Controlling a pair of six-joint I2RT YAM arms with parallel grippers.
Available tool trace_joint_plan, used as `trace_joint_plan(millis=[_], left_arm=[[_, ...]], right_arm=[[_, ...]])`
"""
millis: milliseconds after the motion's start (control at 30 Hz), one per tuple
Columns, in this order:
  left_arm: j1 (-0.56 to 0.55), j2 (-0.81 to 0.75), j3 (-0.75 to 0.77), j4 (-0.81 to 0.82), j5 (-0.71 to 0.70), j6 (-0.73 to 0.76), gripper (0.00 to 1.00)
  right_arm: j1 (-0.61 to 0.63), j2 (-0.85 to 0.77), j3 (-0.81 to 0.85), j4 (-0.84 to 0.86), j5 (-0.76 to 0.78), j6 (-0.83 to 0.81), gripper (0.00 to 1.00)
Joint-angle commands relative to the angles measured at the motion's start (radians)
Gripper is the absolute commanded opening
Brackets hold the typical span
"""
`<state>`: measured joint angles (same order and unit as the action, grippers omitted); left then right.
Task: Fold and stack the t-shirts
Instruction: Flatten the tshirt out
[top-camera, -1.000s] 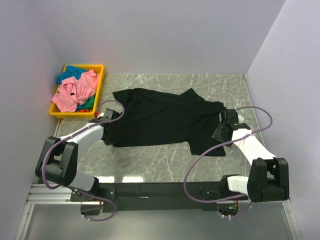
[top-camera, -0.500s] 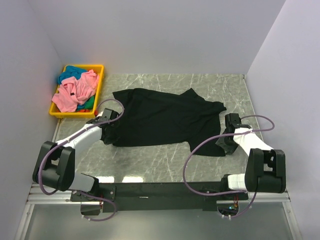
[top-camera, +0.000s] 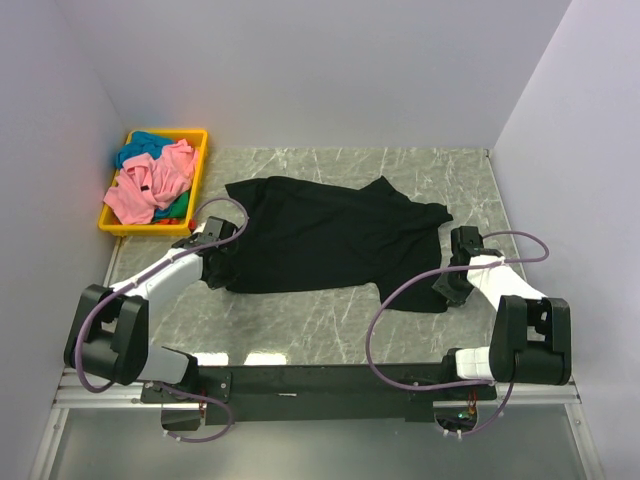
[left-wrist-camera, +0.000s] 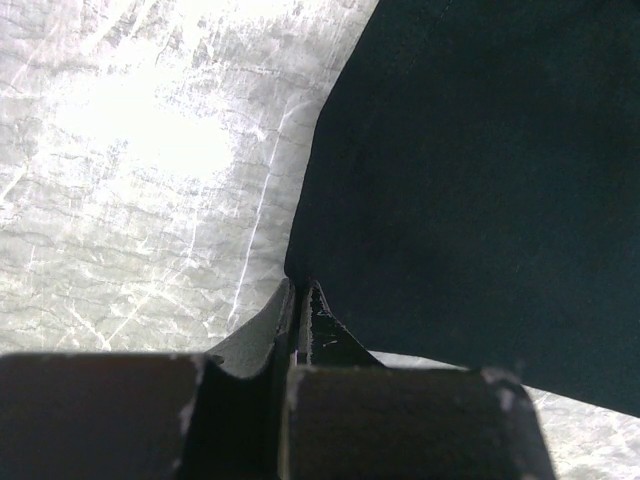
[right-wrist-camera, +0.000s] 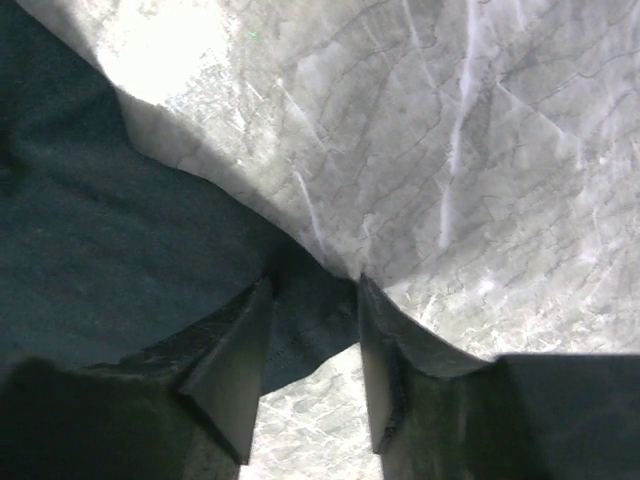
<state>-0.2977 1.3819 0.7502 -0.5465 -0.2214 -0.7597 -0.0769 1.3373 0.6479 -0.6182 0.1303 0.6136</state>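
The large black t-shirt (top-camera: 320, 235) lies spread out and rumpled on the marble table (top-camera: 300, 325). My left gripper (top-camera: 212, 264) is at its near-left corner. In the left wrist view the jaws (left-wrist-camera: 297, 285) are closed together with the edge of the black fabric (left-wrist-camera: 470, 180) caught at their tips. My right gripper (top-camera: 447, 290) is at the shirt's near-right corner. In the right wrist view it (right-wrist-camera: 313, 283) is open, and a hemmed corner of the black shirt (right-wrist-camera: 120, 260) lies between the fingers. The pink t-shirt (top-camera: 150, 185) and the teal one (top-camera: 145, 143) lie crumpled in the bin.
A yellow bin (top-camera: 200, 160) stands at the back left of the table and holds the crumpled shirts. Grey walls close in the table on the left, back and right. Purple cables loop from both arms over the table's near part.
My right gripper has moved nearer and to the right, to the shirt's near-right corner, and is closing. The left arm has shifted only slightly. The shirt's right edge has shifted a little.
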Motion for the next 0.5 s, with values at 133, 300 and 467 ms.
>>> trace_joint_plan(millis=[133,300,467], left_arm=[[-0.001,-0.034,0.017,0.0,0.008,0.02,0.01],[-0.001,-0.031,0.02,-0.003,-0.004,0.013,0.01],[0.029,0.011,0.096,-0.013,0.027,0.025,0.01]], right_arm=[[-0.003,0.02,-0.037,0.011,-0.055,0.018,0.22],[-0.001,0.022,-0.005,0.022,-0.077,0.012,0.0],[-0.001,-0.01,0.151,-0.009,-0.043,0.02,0.0]])
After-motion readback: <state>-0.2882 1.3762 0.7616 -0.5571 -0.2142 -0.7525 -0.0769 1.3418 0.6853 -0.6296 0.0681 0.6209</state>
